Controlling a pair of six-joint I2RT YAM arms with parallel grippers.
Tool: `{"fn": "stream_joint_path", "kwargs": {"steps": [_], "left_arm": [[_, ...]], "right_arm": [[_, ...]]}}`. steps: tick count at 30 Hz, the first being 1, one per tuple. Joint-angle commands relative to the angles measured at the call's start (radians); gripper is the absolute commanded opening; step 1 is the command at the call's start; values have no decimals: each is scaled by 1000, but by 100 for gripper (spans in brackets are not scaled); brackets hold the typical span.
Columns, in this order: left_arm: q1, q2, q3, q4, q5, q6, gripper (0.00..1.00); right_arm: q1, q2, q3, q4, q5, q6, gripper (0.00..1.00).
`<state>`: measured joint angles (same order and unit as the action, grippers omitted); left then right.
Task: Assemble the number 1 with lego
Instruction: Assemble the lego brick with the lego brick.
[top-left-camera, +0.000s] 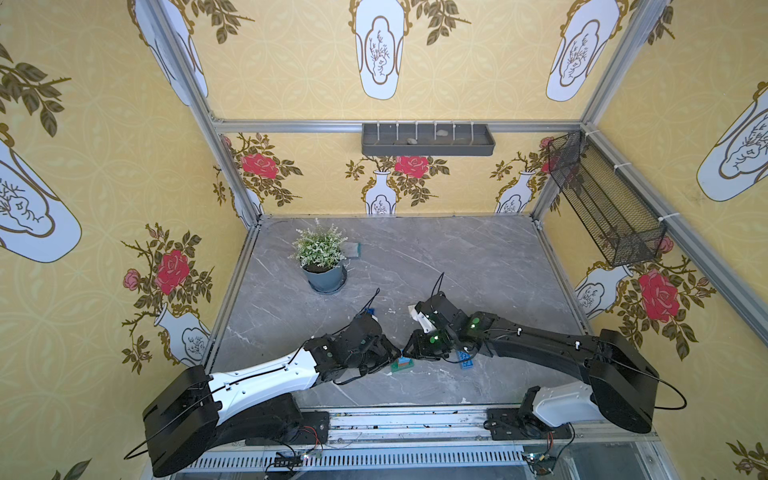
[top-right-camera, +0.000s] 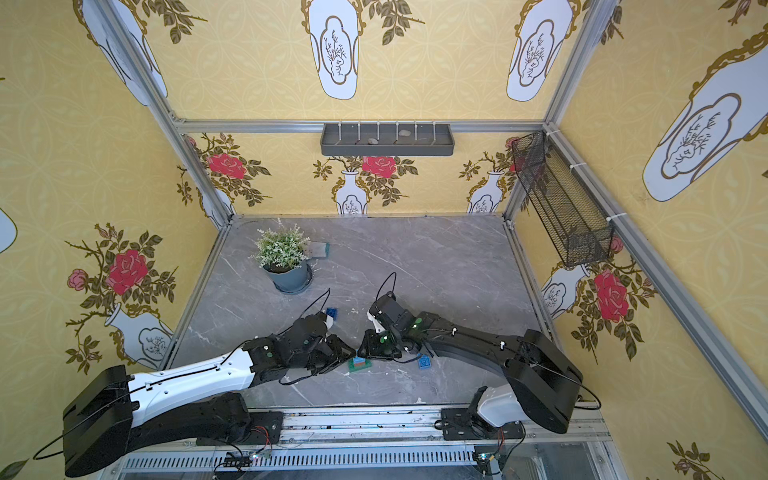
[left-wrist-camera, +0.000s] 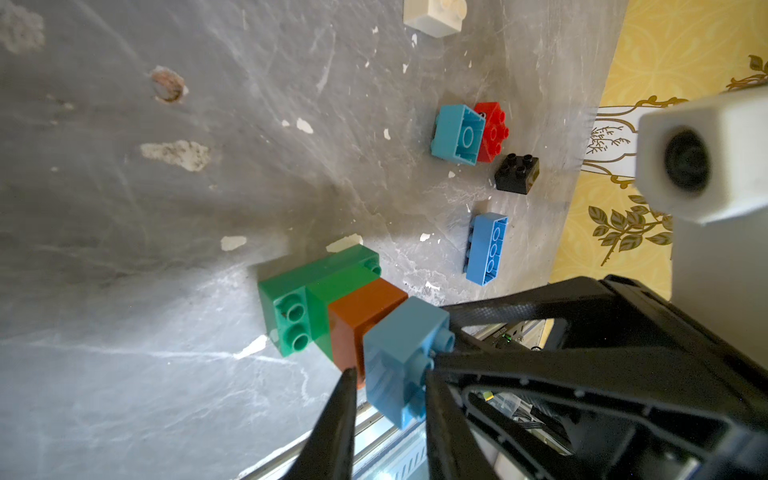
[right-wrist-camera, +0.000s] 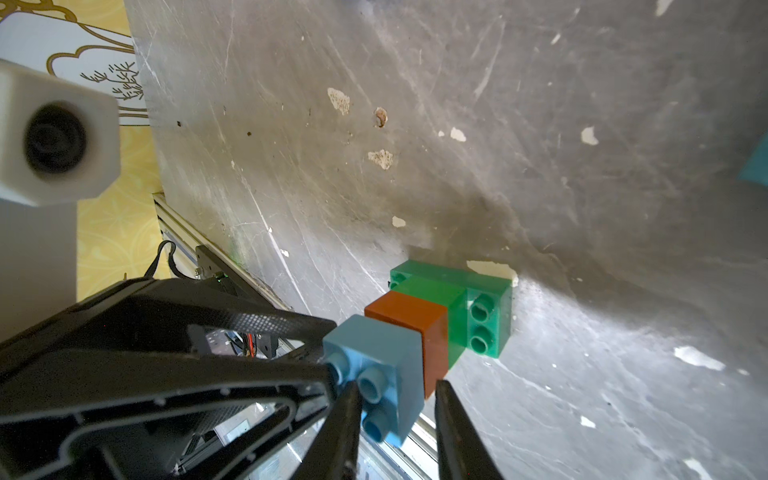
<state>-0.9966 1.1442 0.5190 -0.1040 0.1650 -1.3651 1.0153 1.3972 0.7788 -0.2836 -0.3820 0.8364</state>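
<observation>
Straddling light blue brick (left-wrist-camera: 399, 353) with left gripper (left-wrist-camera: 390, 372) and right gripper (right-wrist-camera: 397, 384), presumably to seat it on orange-brown brick (left-wrist-camera: 361, 316), lower centre. Cannot tell whether either is clamped.

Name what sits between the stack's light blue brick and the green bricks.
One orange-brown brick, touching the light blue brick and the green bricks; both wrist views show it.
</observation>
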Motion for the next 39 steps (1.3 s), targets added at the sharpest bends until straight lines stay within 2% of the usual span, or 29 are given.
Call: {"fn": "stream_joint_path", "kwargs": {"steps": [1, 8, 25, 33, 39], "left_arm": [[1, 12, -13, -37, 3, 2, 26], [0, 20, -19, -51, 7, -1, 14], [1, 104, 22, -152, 40, 51, 8], [1, 110, 30, -177, 42, 61, 7], [0, 92, 102, -218, 0, 115, 14]], "right_arm": [[9, 13, 17, -23, 21, -14, 32], [28, 37, 31, -59, 47, -21, 31], [78, 75, 1, -119, 103, -16, 25], [83, 75, -21, -110, 98, -5, 24], [82, 51, 30, -122, 110, -29, 30]]}}
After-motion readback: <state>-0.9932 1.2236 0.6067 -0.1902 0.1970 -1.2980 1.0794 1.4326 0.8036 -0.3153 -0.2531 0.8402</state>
